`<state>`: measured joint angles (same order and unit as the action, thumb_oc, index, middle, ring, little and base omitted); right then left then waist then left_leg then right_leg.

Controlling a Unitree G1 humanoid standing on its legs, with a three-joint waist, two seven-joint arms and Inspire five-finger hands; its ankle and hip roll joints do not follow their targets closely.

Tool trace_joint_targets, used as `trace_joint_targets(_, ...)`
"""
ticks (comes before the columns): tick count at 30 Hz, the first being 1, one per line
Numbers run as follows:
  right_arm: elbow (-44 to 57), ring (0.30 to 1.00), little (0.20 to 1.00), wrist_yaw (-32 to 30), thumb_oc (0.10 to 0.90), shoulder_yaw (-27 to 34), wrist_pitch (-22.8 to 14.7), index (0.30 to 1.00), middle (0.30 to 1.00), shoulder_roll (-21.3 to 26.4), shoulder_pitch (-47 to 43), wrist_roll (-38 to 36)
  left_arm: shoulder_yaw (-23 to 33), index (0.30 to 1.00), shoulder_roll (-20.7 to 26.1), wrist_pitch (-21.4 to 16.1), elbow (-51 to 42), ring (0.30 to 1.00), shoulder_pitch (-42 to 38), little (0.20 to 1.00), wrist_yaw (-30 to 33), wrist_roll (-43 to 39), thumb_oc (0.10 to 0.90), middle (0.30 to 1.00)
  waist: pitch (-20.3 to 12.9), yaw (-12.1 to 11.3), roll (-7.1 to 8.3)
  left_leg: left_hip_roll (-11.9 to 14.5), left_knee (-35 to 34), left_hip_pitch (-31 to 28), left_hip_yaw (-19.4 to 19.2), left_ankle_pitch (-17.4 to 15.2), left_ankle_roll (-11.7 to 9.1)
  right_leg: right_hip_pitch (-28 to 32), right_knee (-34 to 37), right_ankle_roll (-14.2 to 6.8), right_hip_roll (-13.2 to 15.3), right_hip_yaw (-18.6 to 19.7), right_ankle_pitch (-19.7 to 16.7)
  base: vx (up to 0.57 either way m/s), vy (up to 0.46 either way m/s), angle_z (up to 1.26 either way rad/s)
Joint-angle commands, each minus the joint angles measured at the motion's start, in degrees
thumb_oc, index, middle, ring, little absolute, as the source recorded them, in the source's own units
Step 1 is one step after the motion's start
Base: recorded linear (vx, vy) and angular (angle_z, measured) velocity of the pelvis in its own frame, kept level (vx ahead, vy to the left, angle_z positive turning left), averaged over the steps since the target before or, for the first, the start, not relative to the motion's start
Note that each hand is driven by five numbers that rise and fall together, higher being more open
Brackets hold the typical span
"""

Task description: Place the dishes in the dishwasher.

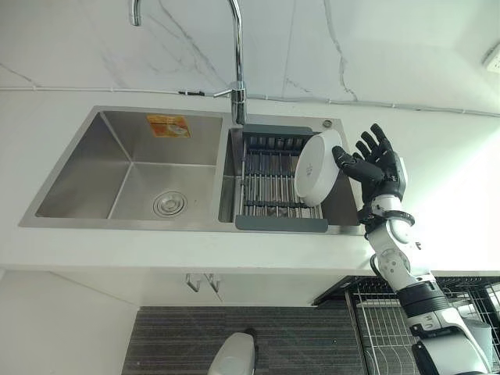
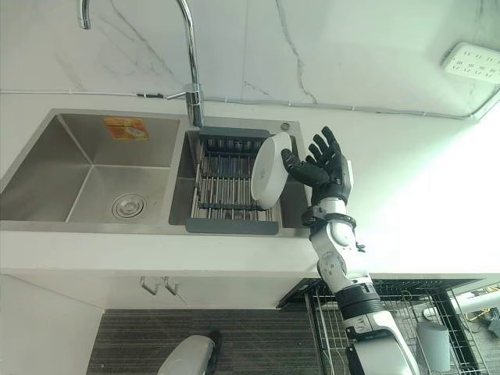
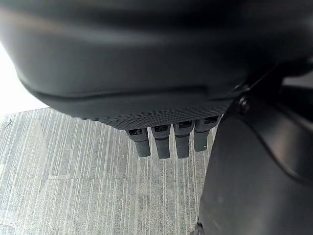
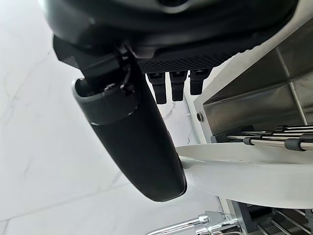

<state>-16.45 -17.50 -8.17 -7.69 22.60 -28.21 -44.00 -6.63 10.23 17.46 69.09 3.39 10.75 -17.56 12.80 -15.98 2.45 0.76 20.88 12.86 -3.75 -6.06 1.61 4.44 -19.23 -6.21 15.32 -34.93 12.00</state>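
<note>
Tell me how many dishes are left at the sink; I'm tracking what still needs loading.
1. A white dish stands tilted on edge on the drying rack in the sink's right basin, beside the open right hand. The left basin holds none. Nothing seems hidden behind it.

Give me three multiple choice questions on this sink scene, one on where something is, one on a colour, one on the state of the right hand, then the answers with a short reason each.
1. Where does the white dish stand?
A. in the left basin
B. on the drying rack in the right basin
C. on the counter

2. What colour is the sticker on the left basin's back wall?
A. orange
B. blue
C. green

3. How is the right hand?
A. curled into a fist away from the dish
B. lying flat on the counter
C. fingers spread and open, thumb at the dish's rim

Answers: B, the dish stands on edge at the rack's right end; A, the label is orange; C, the fingers fan out beside the dish and the thumb reaches its rim.
</note>
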Motion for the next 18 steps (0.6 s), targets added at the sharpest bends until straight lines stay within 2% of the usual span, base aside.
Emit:
trace_joint_targets(1, 1.86, 0.900, 0.900, 2.98, 0.800, 3.27, -7.01, 0.900, 0.900, 1.01, -7.46, -2.54, -2.28, 0.900, 1.01, 1.42, 1.19, 0.900, 1.94, 0.900, 0.83, 1.73, 0.800, 0.900, -2.47, -0.20, 0.31, 2.36, -3.69, -4.33, -1.81, -7.61, -2.26, 0.72, 2.04, -4.31, 0.63, 3.41, 0.00, 0.00, 0.000, 0.00)
trace_joint_targets(3, 2.41, 0.900, 0.900, 3.18, 0.800, 3.25, -6.21, 0.900, 0.900, 0.87, -7.60, -2.42, -2.83, 0.900, 0.97, 1.19, 1.10, 0.900, 2.37, 0.900, 0.44, 1.10, 0.800, 0.900, -2.38, -0.10, -0.16, 2.28, -3.69, -4.49, -1.74, -7.53, -2.26, 0.88, 2.04, -4.23, 0.76, 3.30, 0.08, 0.01, 0.031, 0.00)
trace_joint_targets(6, 2.05, 0.900, 0.900, 4.42, 0.800, 2.70, -4.81, 0.900, 0.900, 0.57, -8.20, -1.27, -2.54, 0.900, 1.79, 1.13, 0.63, 0.900, 3.75, 0.900, -2.94, 0.36, 0.800, 0.900, -2.51, -0.18, -1.90, 1.71, -3.69, -4.29, -1.45, -7.31, -2.59, 0.62, 2.04, -3.92, 1.22, 3.63, 0.75, -0.04, 0.135, 0.01)
trace_joint_targets(7, 1.68, 0.900, 0.900, 4.82, 0.800, 2.55, -4.70, 0.900, 0.900, 0.58, -8.47, -1.20, -2.14, 0.900, 2.13, 0.85, 0.84, 0.900, 3.94, 0.900, -4.01, 0.76, 0.800, 0.900, -2.55, -0.14, -2.55, 1.66, -3.69, -3.37, -1.65, -5.93, -2.17, -0.05, 2.04, -3.35, 1.48, 2.74, -0.29, -0.03, 0.129, 0.02)
trace_joint_targets(9, 1.22, 0.900, 0.900, 6.29, 0.800, 1.78, -4.72, 0.900, 0.900, 0.17, -8.46, -0.96, -0.22, 0.900, 3.62, -0.10, 1.72, 0.900, 4.77, 0.900, -7.84, 2.23, 0.800, 0.900, -2.79, -0.12, -3.33, 1.71, -3.69, -3.42, -1.62, -6.75, -2.90, 0.14, 2.04, -3.89, 1.75, 3.91, 1.24, 0.00, 0.089, -0.06)
trace_joint_targets(14, 1.59, 0.900, 0.900, 6.94, 0.800, 1.14, -5.59, 0.900, 0.900, -0.43, -8.50, -1.09, 1.50, 0.900, 4.54, -2.12, 2.85, 0.900, 5.99, 0.900, -10.75, 3.49, 0.800, 0.900, -2.34, -0.10, -4.27, 1.91, -3.69, -2.93, -1.75, -6.40, -3.14, 0.00, 2.04, -3.90, 2.05, 4.24, 1.61, -0.04, 0.034, -0.11)
trace_joint_targets(15, 1.94, 0.900, 0.900, 7.10, 0.800, 1.14, -5.50, 0.900, 0.900, -0.86, -8.42, -0.79, 1.64, 0.900, 4.41, -2.58, 2.96, 0.900, 6.25, 0.900, -10.91, 3.62, 0.800, 0.900, -2.32, 0.06, -4.75, 1.99, -3.69, -1.96, -1.99, -5.04, -2.61, -0.73, 2.04, -3.41, 2.20, 3.39, 0.45, -0.10, 0.036, -0.05)
trace_joint_targets(17, 2.69, 0.900, 0.900, 7.45, 0.800, 0.87, -5.01, 0.900, 0.900, -1.42, -8.04, -0.64, 1.85, 0.900, 4.33, -2.65, 2.90, 0.900, 6.46, 0.900, -10.90, 3.69, 0.800, 0.900, -2.31, 0.21, -4.84, 2.05, -3.69, -1.77, -2.07, -4.97, -2.58, -0.86, 2.04, -3.36, 2.20, 3.56, 0.55, -0.01, -0.012, -0.05)
trace_joint_targets(18, 3.02, 0.900, 0.900, 7.26, 0.800, 0.61, -4.67, 0.900, 0.900, -1.85, -7.77, -0.34, 1.90, 0.900, 4.16, -2.69, 2.94, 0.900, 6.60, 0.900, -10.76, 3.59, 0.800, 0.900, -2.41, 0.30, -4.56, 2.04, -3.69, -2.40, -1.88, -6.15, -3.05, -0.43, 2.04, -3.76, 2.09, 4.51, 1.71, 0.08, -0.050, -0.05)
